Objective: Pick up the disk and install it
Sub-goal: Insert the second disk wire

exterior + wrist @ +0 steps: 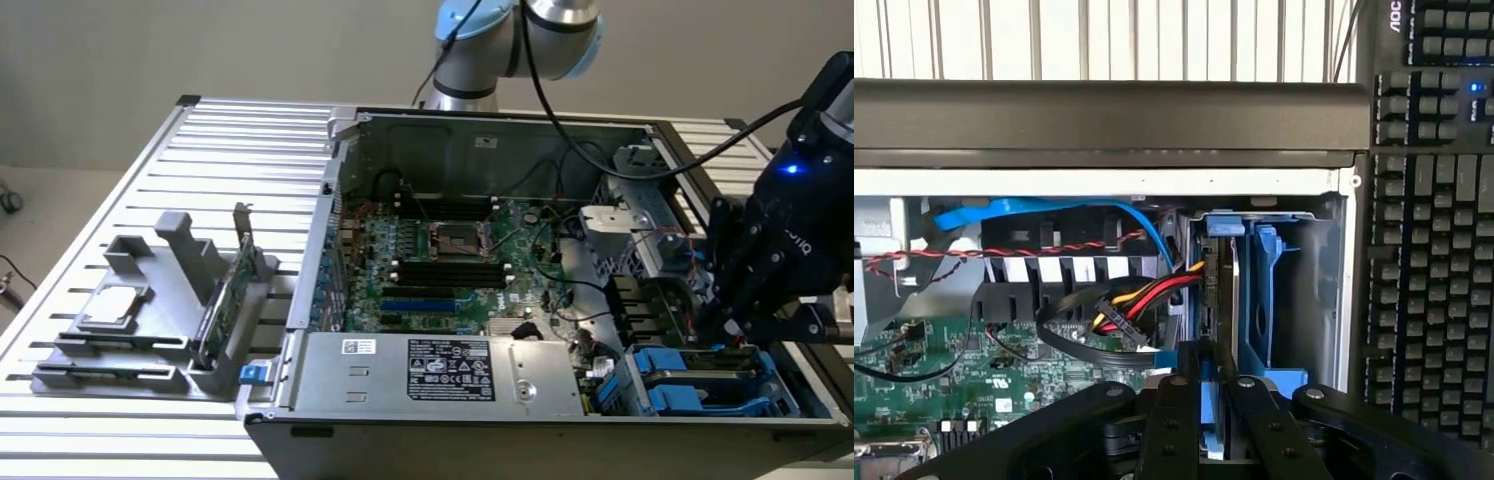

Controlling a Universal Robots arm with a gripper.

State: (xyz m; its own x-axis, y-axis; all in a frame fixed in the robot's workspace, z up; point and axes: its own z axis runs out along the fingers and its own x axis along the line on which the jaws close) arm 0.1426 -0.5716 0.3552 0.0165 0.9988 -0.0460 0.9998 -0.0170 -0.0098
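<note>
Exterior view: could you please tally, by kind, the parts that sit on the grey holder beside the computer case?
On the grey holder:
Square silver chip: 1
Green circuit card, standing on edge: 1
Long black sticks, lying flat: 2
Total: 4

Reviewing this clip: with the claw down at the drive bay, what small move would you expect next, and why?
Probably a short further push down into the bay. The claw is shut on the disk by its blue rail edge, and the disk stands edgewise in the blue drive cage, seemingly not fully seated.
</note>
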